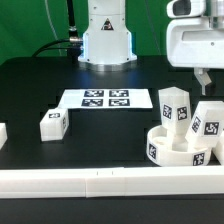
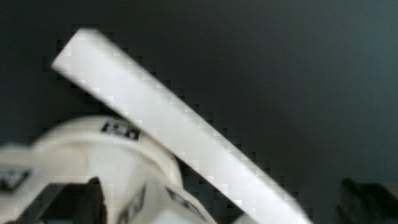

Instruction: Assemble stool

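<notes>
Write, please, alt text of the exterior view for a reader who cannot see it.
A round white stool seat with two tagged legs standing up from it sits at the exterior view's right on a black table, the gripper above it. A loose leg and the marker board lie further left.

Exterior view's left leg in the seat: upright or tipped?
Upright: the leg stands straight up from the seat, not leaning.

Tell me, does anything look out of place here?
One chunky white tagged leg block lies alone toward the exterior view's left, apart from the round white plastic seat where other legs stand. Nothing looks broken.
</notes>
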Tool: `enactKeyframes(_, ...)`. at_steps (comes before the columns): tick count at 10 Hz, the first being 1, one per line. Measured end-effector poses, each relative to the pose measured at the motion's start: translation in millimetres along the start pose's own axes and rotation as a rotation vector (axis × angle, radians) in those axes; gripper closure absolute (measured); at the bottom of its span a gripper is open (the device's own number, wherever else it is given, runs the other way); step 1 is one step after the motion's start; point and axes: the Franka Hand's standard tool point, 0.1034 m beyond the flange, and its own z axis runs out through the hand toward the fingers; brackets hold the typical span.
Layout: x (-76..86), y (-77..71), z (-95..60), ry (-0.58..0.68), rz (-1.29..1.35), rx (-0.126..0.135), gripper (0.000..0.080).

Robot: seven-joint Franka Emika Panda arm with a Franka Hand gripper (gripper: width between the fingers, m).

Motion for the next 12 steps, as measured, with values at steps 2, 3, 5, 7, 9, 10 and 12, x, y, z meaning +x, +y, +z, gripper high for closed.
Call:
enactKeyframes(2, 1.3, 1.0, 0.9, 0.003, -0.083, 0.001, 0.0150)
enactKeyframes(3, 1.6, 1.4, 0.9, 0.003, -0.167, 0.000, 0.0150)
enactKeyframes(5, -0.4, 0.8, 1.6, 0.012, -0.382, -0.026, 0.0150)
enactKeyframes(7, 6.8, 7.0, -2.6, -0.003, -0.686, -0.052, 0.0150)
enactKeyframes(9, 14.3, 8.9, -3.7, -0.021, -0.846, -0.058, 0.0150)
enactKeyframes(10, 14.2, 9.9, -2.9, -0.022, -0.910, -0.062, 0.0150)
enactKeyframes(12, 16.1, 11.9, -2.9, -0.026, -1.051, -0.067, 0.0150)
